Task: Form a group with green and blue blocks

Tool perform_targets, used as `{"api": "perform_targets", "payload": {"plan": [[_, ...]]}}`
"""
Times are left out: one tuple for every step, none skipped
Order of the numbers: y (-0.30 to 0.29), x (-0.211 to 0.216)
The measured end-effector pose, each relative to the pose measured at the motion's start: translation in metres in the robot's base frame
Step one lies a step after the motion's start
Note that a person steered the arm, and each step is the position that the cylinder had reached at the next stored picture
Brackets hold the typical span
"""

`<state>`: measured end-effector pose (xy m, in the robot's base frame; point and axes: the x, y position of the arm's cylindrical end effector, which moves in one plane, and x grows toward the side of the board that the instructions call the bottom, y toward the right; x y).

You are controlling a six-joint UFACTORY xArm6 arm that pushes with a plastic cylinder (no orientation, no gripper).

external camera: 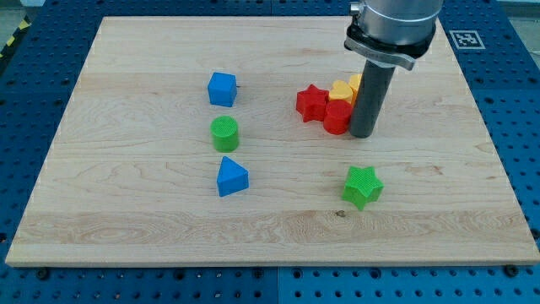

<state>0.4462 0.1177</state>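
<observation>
A blue cube (222, 89) sits left of the board's middle. A green cylinder (224, 133) stands just below it, and a blue triangular block (231, 177) lies below that. A green star (363, 187) lies apart at the lower right. My tip (364, 133) rests on the board right beside a red cylinder (337, 118), above the green star and far to the right of the blue and green column.
A red star (311, 102), a yellow heart (341, 90) and another yellow block (356, 82) cluster with the red cylinder by the rod. The wooden board (126, 228) lies on a blue perforated table. A marker tag (466, 38) sits at the upper right.
</observation>
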Motion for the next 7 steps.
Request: {"api": "perform_targets", "payload": {"plan": [[0.004, 0.023], [0.035, 0.065], [0.055, 0.090], [0.036, 0.100], [-0.010, 0.098], [-0.054, 0.091], [-0.084, 0.088]]}}
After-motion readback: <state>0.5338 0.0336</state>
